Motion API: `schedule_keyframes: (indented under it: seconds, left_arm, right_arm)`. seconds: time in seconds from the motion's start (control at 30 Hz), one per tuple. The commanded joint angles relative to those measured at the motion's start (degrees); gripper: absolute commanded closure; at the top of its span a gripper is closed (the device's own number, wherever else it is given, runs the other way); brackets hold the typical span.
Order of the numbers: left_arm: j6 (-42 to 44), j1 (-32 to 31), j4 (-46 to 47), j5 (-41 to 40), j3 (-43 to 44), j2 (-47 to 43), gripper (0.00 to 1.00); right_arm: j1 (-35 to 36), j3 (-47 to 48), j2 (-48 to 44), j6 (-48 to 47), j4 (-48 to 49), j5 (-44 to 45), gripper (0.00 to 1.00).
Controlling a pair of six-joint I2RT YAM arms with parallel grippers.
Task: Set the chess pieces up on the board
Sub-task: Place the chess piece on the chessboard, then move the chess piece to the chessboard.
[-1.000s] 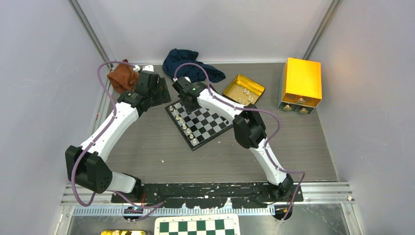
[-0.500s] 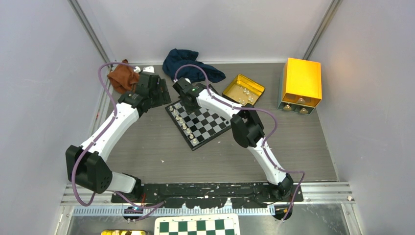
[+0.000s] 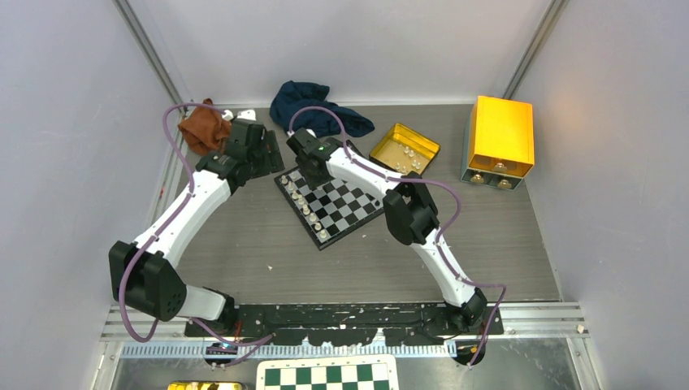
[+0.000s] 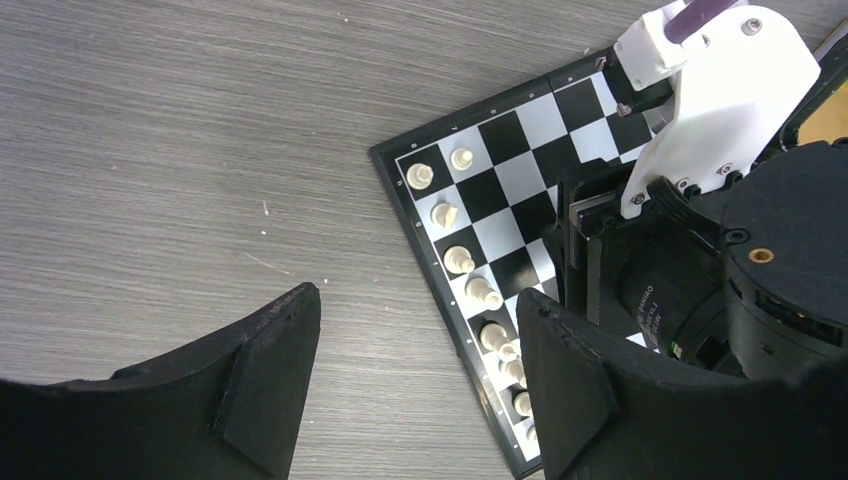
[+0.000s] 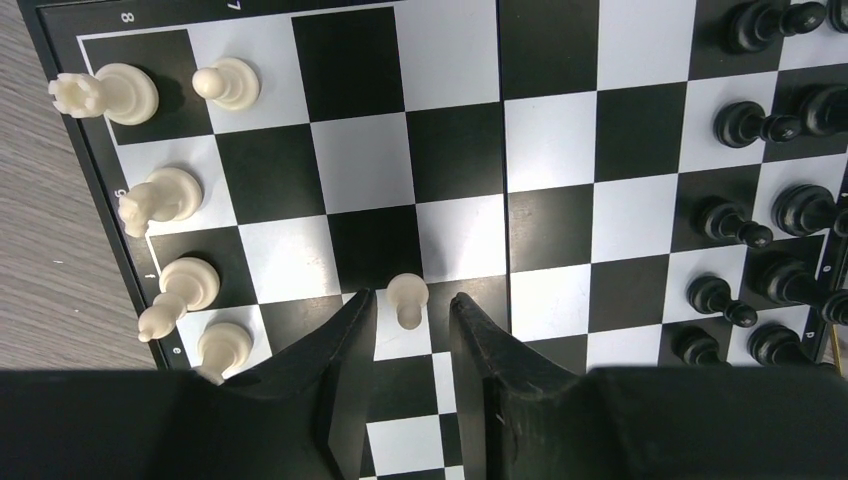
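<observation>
The board (image 3: 345, 205) lies at mid-table, turned diagonally. Cream-white pieces (image 3: 305, 199) line its left edge, and in the right wrist view black pieces (image 5: 760, 130) fill the right side. My right gripper (image 3: 314, 175) hangs over the board's far left part. Its fingers (image 5: 352, 330) stand either side of a white pawn (image 5: 407, 297) with a small gap on each side, so it is open (image 5: 410, 300). My left gripper (image 4: 418, 300) is wide open and empty over bare table just left of the board (image 4: 520, 150) and its white row (image 4: 460, 260).
An open yellow tin (image 3: 405, 149) holding several pale pieces sits behind the board at the right. A yellow box (image 3: 500, 138) stands far right, with a blue cloth (image 3: 313, 110) and a brown cloth (image 3: 203, 128) at the back. A green-and-white checkered sheet (image 3: 329, 375) lies below the arm bases.
My right arm's elbow has shifted slightly left. Both grippers stay where they were.
</observation>
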Motion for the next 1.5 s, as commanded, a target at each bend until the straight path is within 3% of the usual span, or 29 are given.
schedule_keyframes:
  seconds: [0.0, 0.27, 0.6, 0.97, 1.47]
  left_arm:
    - [-0.5, 0.3, 1.3, -0.4, 3.7, -0.5, 0.27]
    - [0.7, 0.3, 1.1, 3.9, 8.4, 3.4, 0.24]
    - [5.0, -2.9, 1.8, 9.5, 14.0, 12.3, 0.24]
    - [8.4, -8.0, -3.1, 11.1, 21.3, 24.3, 0.43]
    - [9.1, -9.6, -4.7, 11.9, 21.9, 30.6, 0.62]
  right_arm:
    - [-0.4, 2.9, -6.0, -1.3, 2.0, 1.0, 0.61]
    - [-4.5, 2.6, -11.7, -1.0, 3.2, 4.3, 0.61]
    - [-15.0, -5.0, -19.9, 1.0, 7.4, 6.3, 0.61]
    - [-24.8, -14.5, -24.3, 2.9, 11.6, 5.0, 0.61]
    - [-27.0, -18.1, -23.1, 3.9, 14.2, 3.4, 0.61]
